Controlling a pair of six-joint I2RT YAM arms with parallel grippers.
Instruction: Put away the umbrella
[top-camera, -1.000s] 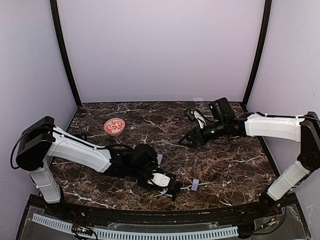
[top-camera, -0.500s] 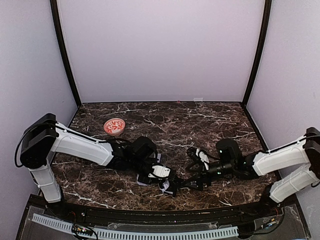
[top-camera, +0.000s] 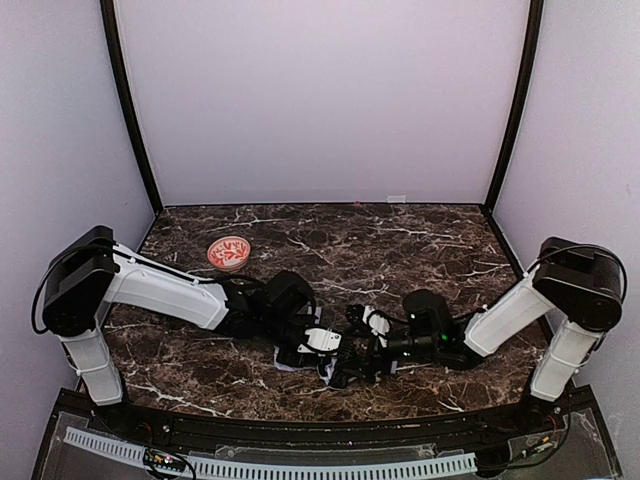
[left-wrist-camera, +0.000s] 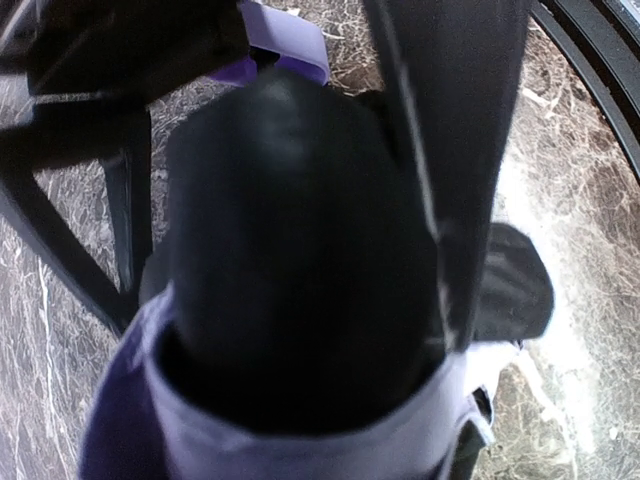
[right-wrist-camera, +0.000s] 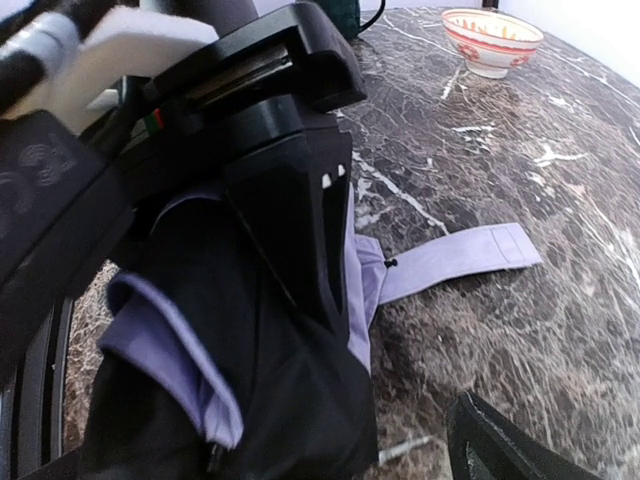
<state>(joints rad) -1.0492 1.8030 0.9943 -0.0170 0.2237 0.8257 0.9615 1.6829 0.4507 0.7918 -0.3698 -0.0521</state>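
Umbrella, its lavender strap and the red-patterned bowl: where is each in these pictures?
umbrella (right-wrist-camera: 170, 360): right wrist view, on a lavender fold of the bundled fabric.
lavender strap (right-wrist-camera: 460, 255): right wrist view, middle of the flat strip.
bowl (top-camera: 229, 253): top external view, its red-patterned inside.

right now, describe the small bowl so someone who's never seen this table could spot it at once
Start at the dark marble table, then look to its back left part, beyond the left arm. The bowl stands there alone, apart from the umbrella bundled near the front edge. It is the only small round thing, pale with a red pattern; its neighbours are black, white or lavender.
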